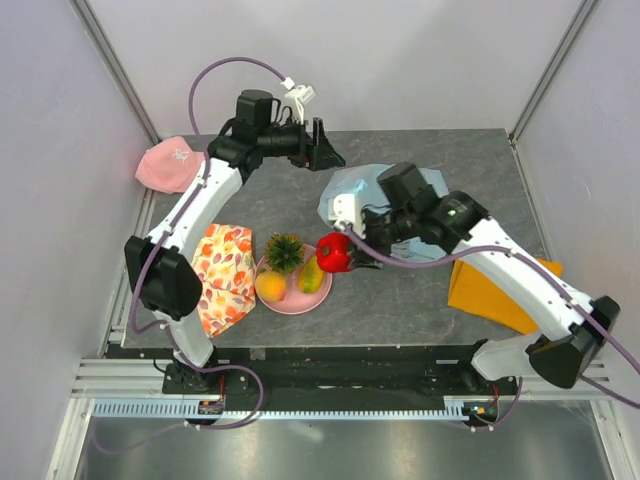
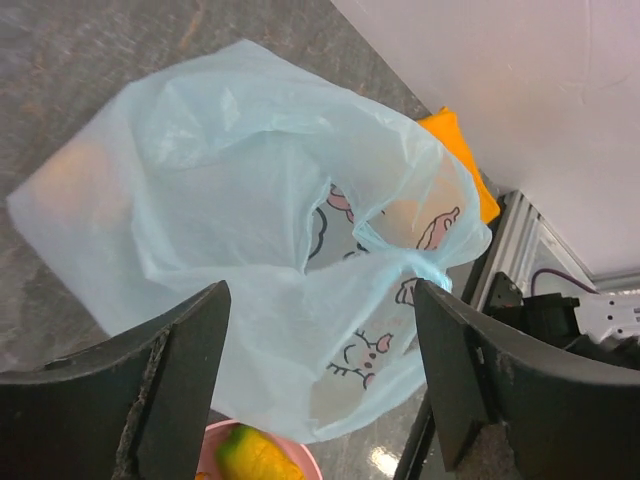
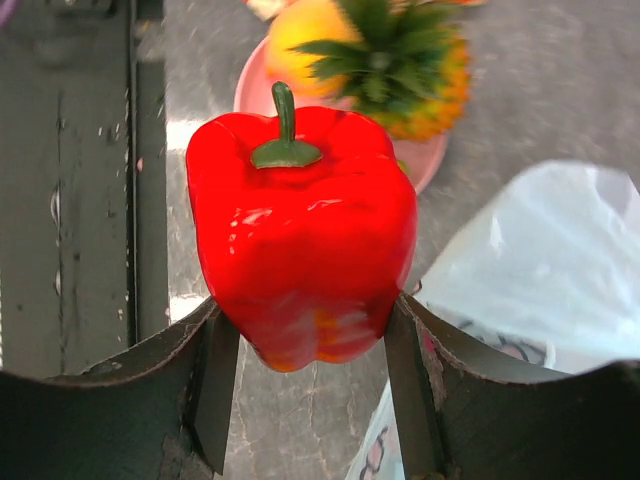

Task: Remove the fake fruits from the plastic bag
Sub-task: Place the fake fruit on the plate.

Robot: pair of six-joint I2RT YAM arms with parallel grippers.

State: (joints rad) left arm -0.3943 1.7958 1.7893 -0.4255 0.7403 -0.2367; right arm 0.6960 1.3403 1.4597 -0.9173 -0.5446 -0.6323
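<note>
My right gripper is shut on a glossy red bell pepper, stem up, held above the table just right of the pink plate. On that plate stand a spiky pineapple, a yellow-green mango and an orange-yellow fruit. The light-blue plastic bag with its cat print lies crumpled on the table behind the pepper, and faint orange shapes show through its film. My left gripper hangs open above the bag, nothing between its fingers.
A floral orange-and-white cloth lies left of the plate. A flat orange cloth lies at the right under my right arm. A pink object sits at the back left corner. White walls close the table on three sides.
</note>
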